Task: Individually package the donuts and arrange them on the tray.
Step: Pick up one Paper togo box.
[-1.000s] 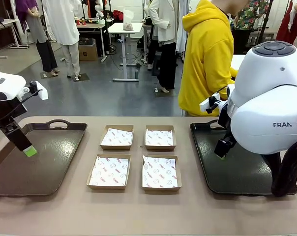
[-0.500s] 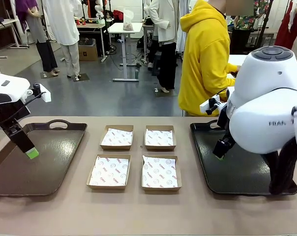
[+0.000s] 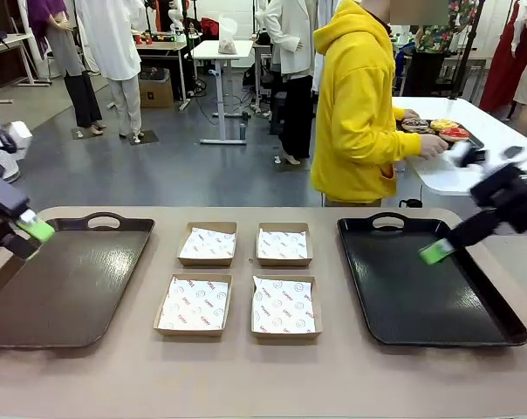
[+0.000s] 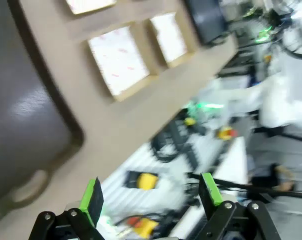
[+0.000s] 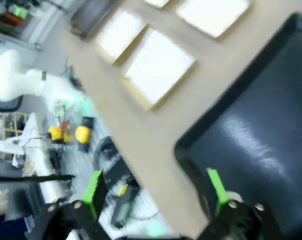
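Observation:
The donuts (image 3: 434, 128) lie on a small dark tray on a white table behind the workspace, where a person in a yellow hoodie has a hand (image 3: 433, 145) at them. Four paper-lined cardboard boxes (image 3: 195, 303) stand empty at mid-table. My left gripper (image 3: 28, 231) hovers open over the left tray's (image 3: 63, 297) far left edge and holds nothing. Above the right tray's (image 3: 412, 297) far right part, my right gripper (image 3: 438, 252) is open and empty. The left wrist view shows the open left gripper (image 4: 151, 195) over the table edge. The right wrist view shows the open right gripper (image 5: 156, 190) beside its tray (image 5: 261, 125).
The boxes (image 4: 121, 60) sit in two rows between the two trays, and they also show as pale squares (image 5: 158, 65) in the right wrist view. The white table (image 3: 455, 166) stands behind the far right corner. Clothed mannequins stand farther back in the room.
Both arms swung outward: the right arm left the camera's foreground for the far right, and the left gripper rose and moved left. The person turned and reached for the donuts.

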Motion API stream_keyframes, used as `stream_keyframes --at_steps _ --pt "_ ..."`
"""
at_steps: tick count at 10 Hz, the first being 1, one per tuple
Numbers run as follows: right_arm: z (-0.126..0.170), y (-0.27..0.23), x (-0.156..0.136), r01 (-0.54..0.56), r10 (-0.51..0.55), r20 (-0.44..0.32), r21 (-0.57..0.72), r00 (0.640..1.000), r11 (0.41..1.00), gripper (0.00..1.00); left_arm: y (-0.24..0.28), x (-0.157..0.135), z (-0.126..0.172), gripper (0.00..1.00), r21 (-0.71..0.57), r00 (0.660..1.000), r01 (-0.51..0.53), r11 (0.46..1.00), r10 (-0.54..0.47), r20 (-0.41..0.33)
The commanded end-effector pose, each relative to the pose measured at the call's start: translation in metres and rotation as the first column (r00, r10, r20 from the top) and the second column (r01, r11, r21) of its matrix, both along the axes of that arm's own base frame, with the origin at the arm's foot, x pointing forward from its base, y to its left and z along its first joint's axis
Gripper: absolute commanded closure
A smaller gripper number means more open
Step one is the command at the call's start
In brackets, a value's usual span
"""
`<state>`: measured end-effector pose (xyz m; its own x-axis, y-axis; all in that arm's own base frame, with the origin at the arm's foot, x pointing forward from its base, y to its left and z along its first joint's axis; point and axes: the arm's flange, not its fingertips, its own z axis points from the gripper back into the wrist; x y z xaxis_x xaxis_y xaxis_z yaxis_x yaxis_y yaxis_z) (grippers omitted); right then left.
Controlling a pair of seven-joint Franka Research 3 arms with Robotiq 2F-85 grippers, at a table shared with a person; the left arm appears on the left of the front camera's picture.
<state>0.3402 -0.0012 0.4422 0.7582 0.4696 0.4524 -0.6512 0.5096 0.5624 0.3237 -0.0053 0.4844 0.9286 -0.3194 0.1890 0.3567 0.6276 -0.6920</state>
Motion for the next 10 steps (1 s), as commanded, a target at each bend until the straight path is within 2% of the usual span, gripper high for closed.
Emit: stream_keyframes --at_steps 1,2,3,6,7,9,10 --pt "-0.011 -0.041 0.024 0.124 -0.049 -0.292 0.243 0.955 0.962 0.0 0.029 0.004 -0.003 0.0 -0.25 0.979 -0.165 0.954 0.127 -0.161" --pt "-0.018 -0.062 0.024 0.154 -0.05 -0.33 0.295 0.943 0.943 0.0 0.049 0.0 -0.006 0.0 -0.282 0.969 -0.208 0.936 0.159 -0.188" --pt "-0.024 -0.087 0.021 0.182 -0.047 -0.351 0.363 0.935 0.914 0.0 0.072 -0.006 -0.012 0.0 -0.32 0.965 -0.246 0.915 0.201 -0.168" --pt "-0.036 -0.133 0.01 0.299 -0.135 -0.389 0.402 0.911 0.865 0.0 0.13 -0.028 -0.036 0.0 -0.378 0.945 -0.326 0.866 0.295 -0.138" --pt "-0.035 -0.144 0.005 0.328 -0.165 -0.383 0.412 0.909 0.85 0.0 0.147 -0.033 -0.042 0.0 -0.4 0.938 -0.346 0.849 0.31 -0.154" --pt "-0.033 -0.156 -0.004 0.345 -0.185 -0.371 0.431 0.91 0.834 0.0 0.163 -0.039 -0.046 0.0 -0.41 0.953 -0.299 0.862 0.25 -0.171" --pt "-0.031 -0.16 -0.008 0.354 -0.196 -0.365 0.438 0.91 0.826 0.0 0.169 -0.041 -0.045 0.0 -0.417 0.952 -0.303 0.857 0.256 -0.164"
